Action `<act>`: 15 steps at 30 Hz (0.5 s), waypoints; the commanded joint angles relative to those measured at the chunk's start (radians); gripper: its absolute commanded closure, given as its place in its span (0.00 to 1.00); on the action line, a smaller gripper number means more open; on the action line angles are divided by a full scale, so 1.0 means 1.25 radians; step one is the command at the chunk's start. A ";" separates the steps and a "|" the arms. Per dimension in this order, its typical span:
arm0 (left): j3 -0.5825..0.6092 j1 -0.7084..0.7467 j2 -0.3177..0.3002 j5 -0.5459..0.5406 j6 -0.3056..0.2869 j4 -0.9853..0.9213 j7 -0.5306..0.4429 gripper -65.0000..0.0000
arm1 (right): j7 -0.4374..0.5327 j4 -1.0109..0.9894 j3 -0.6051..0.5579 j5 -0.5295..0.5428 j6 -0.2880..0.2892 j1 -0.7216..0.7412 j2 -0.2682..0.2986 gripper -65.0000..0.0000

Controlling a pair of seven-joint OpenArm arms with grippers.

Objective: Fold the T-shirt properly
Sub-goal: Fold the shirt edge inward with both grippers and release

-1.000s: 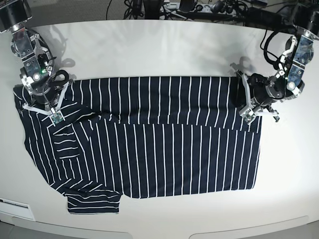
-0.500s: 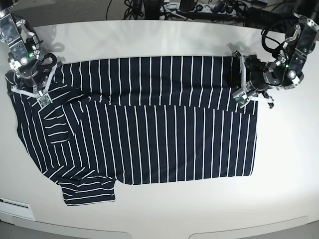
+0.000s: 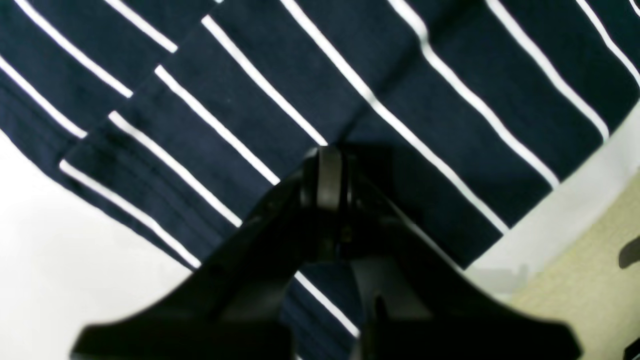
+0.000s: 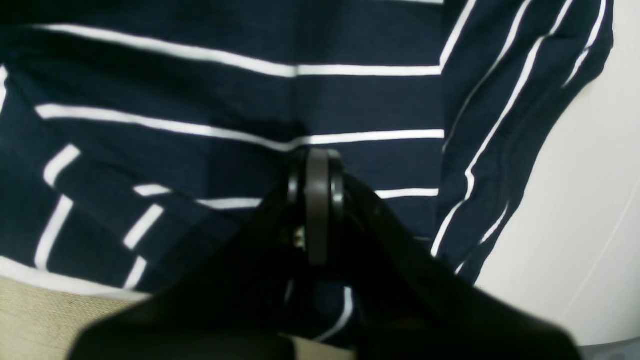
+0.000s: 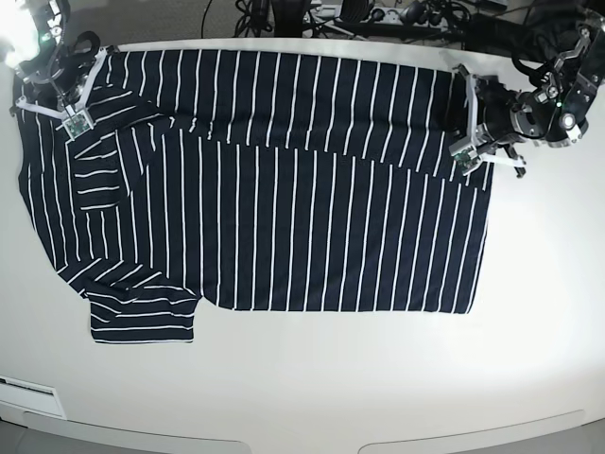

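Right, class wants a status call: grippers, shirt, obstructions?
Left gripper shut on T-shirt hem corner. Right gripper shut on its shoulder end. Far edge held, shirt partly spread on table. No obstructions seen.

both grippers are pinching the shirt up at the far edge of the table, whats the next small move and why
Probably open both grippers and let go of the pinched edge at the far side. Both the left gripper and right gripper are shut on the T-shirt, whose far edge sits at the far rim of the table, so the fold isn't made.

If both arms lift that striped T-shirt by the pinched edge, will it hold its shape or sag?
Likely sag: the T-shirt already creases and overlaps itself where the left tool and right tool pinch it. Probably light, since small pinches carry its edge. The sleeve would probably dangle.
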 commanded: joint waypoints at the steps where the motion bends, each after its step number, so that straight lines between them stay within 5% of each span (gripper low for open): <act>1: 0.006 0.024 -0.011 0.011 -0.012 0.000 0.057 1.00 | -0.020 0.003 0.004 0.006 0.005 -0.007 0.010 1.00; 15: 0.006 0.063 -0.011 0.023 -0.013 0.019 0.131 1.00 | -0.020 0.003 0.004 0.005 0.004 -0.006 0.010 1.00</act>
